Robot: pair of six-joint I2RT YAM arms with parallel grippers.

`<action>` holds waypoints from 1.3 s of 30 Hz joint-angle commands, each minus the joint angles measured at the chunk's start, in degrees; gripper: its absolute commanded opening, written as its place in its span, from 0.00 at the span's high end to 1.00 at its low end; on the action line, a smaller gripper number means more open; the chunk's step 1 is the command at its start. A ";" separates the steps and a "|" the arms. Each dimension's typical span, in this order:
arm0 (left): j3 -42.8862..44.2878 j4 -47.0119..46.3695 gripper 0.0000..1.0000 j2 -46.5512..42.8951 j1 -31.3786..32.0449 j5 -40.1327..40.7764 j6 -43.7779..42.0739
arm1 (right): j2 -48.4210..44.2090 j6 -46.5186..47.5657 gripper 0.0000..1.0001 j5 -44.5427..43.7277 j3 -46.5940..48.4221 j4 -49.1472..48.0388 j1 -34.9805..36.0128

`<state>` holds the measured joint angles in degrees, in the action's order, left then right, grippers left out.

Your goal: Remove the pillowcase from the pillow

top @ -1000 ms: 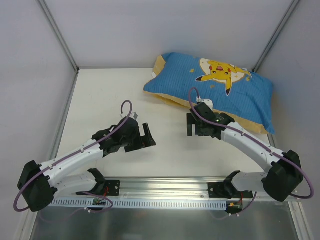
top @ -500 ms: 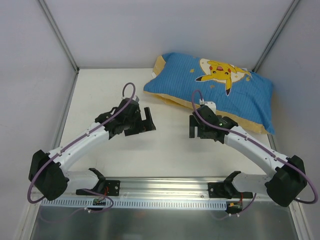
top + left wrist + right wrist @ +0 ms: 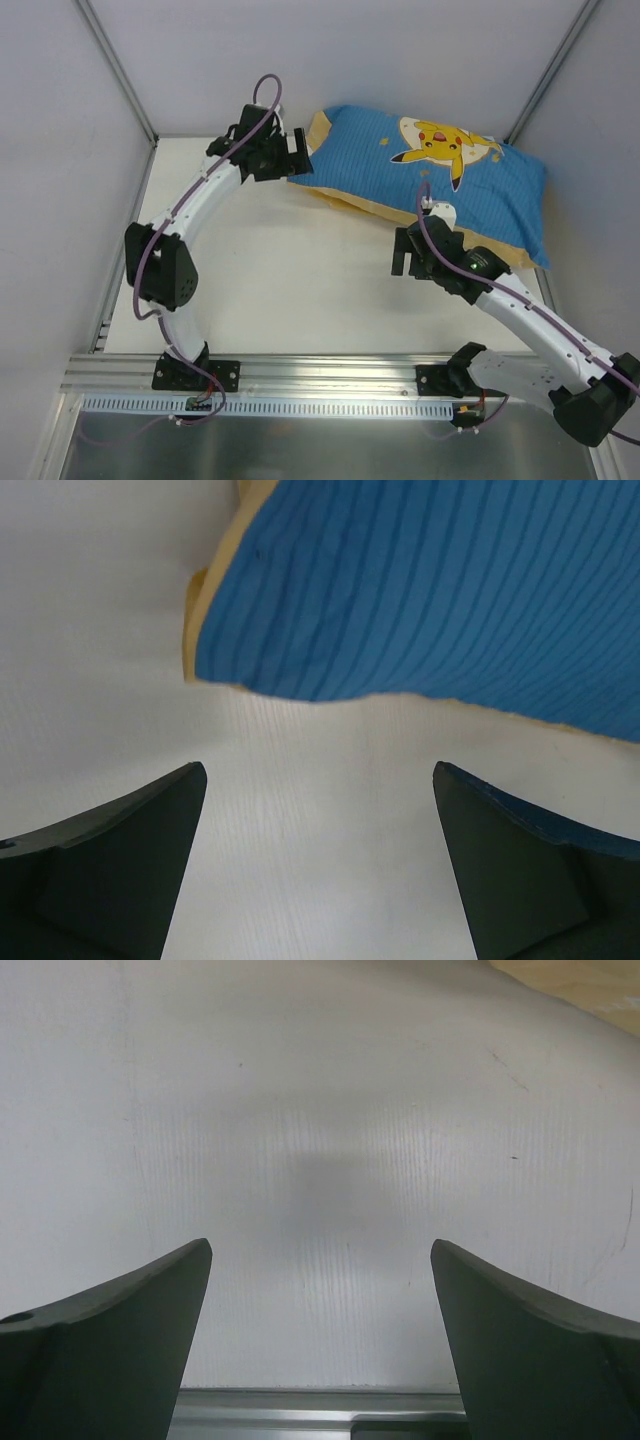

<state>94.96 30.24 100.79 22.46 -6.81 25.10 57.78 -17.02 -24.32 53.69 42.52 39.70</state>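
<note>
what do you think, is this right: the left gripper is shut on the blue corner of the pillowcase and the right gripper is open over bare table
Not quite. The left gripper is open, not shut: the left wrist view shows its jaws wide apart, with the blue corner of the pillowcase just ahead and not gripped. The right gripper is indeed open over bare table.

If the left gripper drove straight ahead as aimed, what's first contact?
The pillowcase: its blue striped corner lies just ahead of the open left gripper, a strip of table between. Depth unclear; it might graze the table first.
</note>
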 commanded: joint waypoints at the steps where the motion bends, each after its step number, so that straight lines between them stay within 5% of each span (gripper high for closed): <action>1: 9.87 0.52 0.01 10.36 -3.82 -6.28 -2.35 | -2.67 -0.91 0.04 -2.31 -0.78 3.71 0.29; 11: 30.11 0.52 0.04 31.12 -3.39 -19.46 5.75 | -7.50 -3.03 0.04 -5.83 -4.30 6.61 -1.29; 12: 30.37 0.52 0.13 32.26 -3.21 -20.78 5.83 | -7.59 -2.50 0.04 -6.00 -3.95 7.83 -2.43; 15: 26.88 0.52 0.93 30.53 -3.12 -24.74 6.27 | -9.26 0.83 0.04 -2.43 -2.45 9.16 -12.60; 16: 24.94 0.44 1.00 29.12 -3.12 -24.92 6.71 | -9.61 3.71 0.04 3.34 -1.93 8.72 -20.72; 21: 7.11 0.44 1.00 15.18 -2.16 -20.72 6.01 | -5.07 7.96 0.04 26.89 0.88 5.65 -46.65; 22: 2.04 0.52 1.00 12.79 -2.16 -20.18 6.36 | -3.65 7.70 0.04 38.96 1.32 4.68 -50.30; 24: -3.00 0.44 1.00 5.25 -2.16 -18.43 6.19 | 0.99 4.98 0.04 43.99 2.55 2.40 -55.68; 31: -25.93 0.52 1.00 -20.70 -11.62 -16.14 4.60 | 2.61 -0.64 0.03 46.90 1.16 -4.72 -58.25; 39: -29.65 4.83 1.00 -32.76 -15.87 -14.90 4.25 | 0.84 -8.73 0.04 50.69 -9.04 -23.54 -58.42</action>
<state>65.87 33.78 69.41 5.96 -21.26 30.17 58.50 -21.45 23.77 46.04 28.18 -18.15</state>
